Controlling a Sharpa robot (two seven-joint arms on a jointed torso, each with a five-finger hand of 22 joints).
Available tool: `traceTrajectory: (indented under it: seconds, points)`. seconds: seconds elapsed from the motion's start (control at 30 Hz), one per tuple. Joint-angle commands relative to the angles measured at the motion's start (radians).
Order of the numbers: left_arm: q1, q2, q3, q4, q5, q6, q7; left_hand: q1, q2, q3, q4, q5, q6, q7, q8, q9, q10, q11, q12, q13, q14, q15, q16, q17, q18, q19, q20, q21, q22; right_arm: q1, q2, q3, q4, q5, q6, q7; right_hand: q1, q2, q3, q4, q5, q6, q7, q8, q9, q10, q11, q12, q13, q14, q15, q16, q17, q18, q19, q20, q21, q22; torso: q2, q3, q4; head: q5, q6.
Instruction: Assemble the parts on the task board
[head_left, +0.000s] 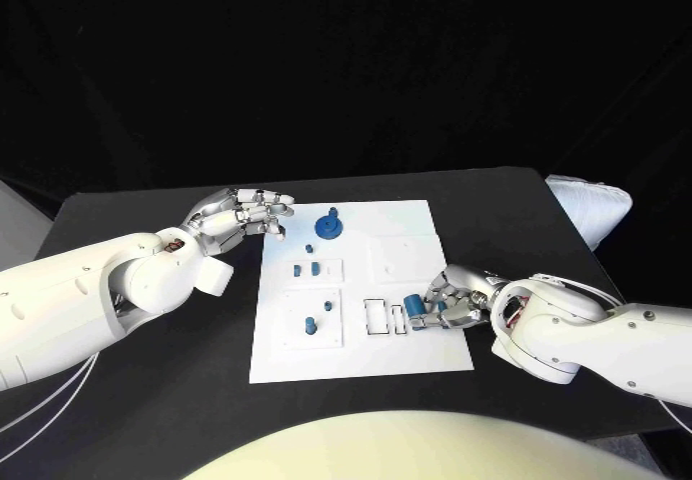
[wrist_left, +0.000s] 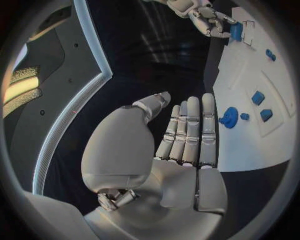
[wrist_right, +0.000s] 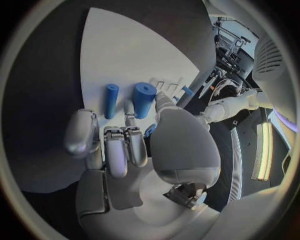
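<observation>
Mid-assembly: the right hand (head_left: 450, 300) grips a blue cylinder (head_left: 414, 302) over the task board (head_left: 411, 225); the left hand (head_left: 238, 215) hovers open; several parts look unplaced.

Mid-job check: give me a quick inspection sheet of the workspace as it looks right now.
Surface: black table, bare around the board.
Job's things: white task board in the middle; blue round part with a peg near its far edge; small blue parts in the recessed panels; blue cylinder at the right side.
Clutter: nothing seen.
Robot hands: left robot hand hovers beside the board's far left corner, fingers together, holding nothing; right robot hand grips the blue cylinder.
Cables: white cables hang below the left arm.
Surroundings: dark backdrop; white object past the table's right edge.
</observation>
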Motion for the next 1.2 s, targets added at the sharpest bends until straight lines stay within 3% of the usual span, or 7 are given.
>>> traceTrajectory:
  seconds: [0.03,0.23,0.37,0.43,0.57,0.9,1.2]
  points:
    - [-0.001,0.001,0.001,0.003,0.008,0.018,0.009,0.001,0.007,-0.004,0.002,0.005,-0.005,-0.001,0.004,-0.002,-0.002,0.007,-0.005,-0.001,0.002,0.001,-0.006,-0.001,0.013,0.007,-0.001,-0.006,-0.002,-0.004,0.013,-0.001,-0.012,-0.029,-0.001,-0.031,-0.01,0.003,-0.008,-0.002,0.004,0.003,-0.005,0.006,-0.003,0.048,-0.007,0.005,0.184,0.089,-0.007,0.006,0.19,-0.021,0.007,-0.003,0.006,0.002,0.001,-0.0008,0.0019,0.0,0.0]
    - [-0.001,-0.001,0.001,0.004,0.009,0.02,0.006,-0.001,0.007,-0.005,0.003,0.005,-0.005,0.0,0.004,-0.002,-0.002,0.008,-0.005,-0.002,0.002,0.001,-0.006,0.0,0.013,0.007,-0.001,-0.007,-0.002,-0.009,0.042,-0.001,-0.034,-0.03,-0.003,-0.042,0.001,0.026,-0.006,-0.006,0.022,0.004,-0.007,0.011,-0.004,0.049,-0.009,0.005,0.187,0.089,-0.008,0.006,0.192,-0.021,0.007,-0.004,0.007,0.005,0.001,-0.002,0.0011,0.001,0.0]
    - [-0.001,-0.002,0.001,0.005,0.009,0.021,0.005,-0.001,0.007,-0.005,0.003,0.005,-0.005,0.0,0.004,-0.002,-0.002,0.008,-0.005,-0.002,0.002,0.001,-0.006,0.0,0.013,0.007,-0.001,-0.007,-0.002,-0.011,0.049,-0.001,-0.039,-0.025,-0.008,-0.043,0.05,0.038,0.016,-0.011,0.07,0.003,-0.008,0.013,-0.007,0.049,-0.01,0.004,0.188,0.089,-0.009,0.006,0.192,-0.021,0.008,-0.006,0.007,0.009,0.0,-0.0025,0.0019,0.001,0.0]
    - [-0.001,-0.002,0.001,0.005,0.009,0.021,0.004,-0.001,0.007,-0.005,0.003,0.005,-0.005,0.0,0.004,-0.002,-0.002,0.008,-0.005,-0.002,0.002,0.001,-0.006,0.0,0.013,0.007,-0.001,-0.007,-0.002,-0.012,0.049,-0.001,-0.04,-0.011,-0.011,-0.038,0.097,0.036,0.046,-0.014,0.144,0.002,-0.007,0.011,-0.012,0.049,-0.011,0.003,0.188,0.089,-0.01,0.006,0.191,-0.021,0.007,-0.007,0.006,0.011,0.0,-0.0028,0.0011,0.001,0.0]
    - [-0.001,-0.002,0.001,0.005,0.01,0.021,0.003,-0.002,0.007,-0.006,0.004,0.005,-0.005,0.0,0.004,-0.002,-0.003,0.008,-0.005,-0.002,0.002,0.002,-0.006,0.0,0.013,0.007,-0.001,-0.008,-0.003,-0.012,0.048,-0.001,-0.039,0.021,-0.028,-0.023,0.114,0.036,0.066,-0.013,0.162,0.007,-0.009,0.012,-0.016,0.05,-0.012,0.004,0.191,0.089,-0.011,0.006,0.192,-0.021,0.008,-0.007,0.008,0.015,0.0,-0.0027,0.0011,0.001,0.0]
    - [-0.001,-0.002,0.001,0.005,0.01,0.023,0.0,-0.002,0.007,-0.006,0.004,0.005,-0.005,0.0,0.004,-0.002,-0.003,0.008,-0.005,-0.002,0.002,0.002,-0.006,0.0,0.013,0.007,-0.001,-0.008,-0.003,-0.007,0.023,0.001,-0.002,0.167,-0.106,0.029,0.162,0.008,0.17,-0.015,0.225,0.029,-0.019,0.017,-0.027,0.057,-0.021,0.008,0.2,0.09,-0.019,0.008,0.197,-0.023,0.011,-0.014,0.017,0.031,0.001,-0.0021,0.0011,-0.002,0.0]
    - [-0.001,0.0,0.001,0.004,0.01,0.024,-0.001,-0.002,0.007,-0.006,0.004,0.005,-0.005,0.0,0.004,-0.002,-0.003,0.008,-0.005,-0.002,0.002,0.002,-0.006,0.0,0.013,0.007,-0.001,-0.008,-0.003,0.035,-0.001,0.004,0.054,0.252,-0.129,0.066,0.162,-0.013,0.211,-0.018,0.245,0.035,-0.02,0.02,-0.03,0.059,-0.023,0.009,0.203,0.091,-0.02,0.008,0.198,-0.024,0.011,-0.015,0.019,0.035,0.001,-0.0033,0.0009,-0.002,0.0]
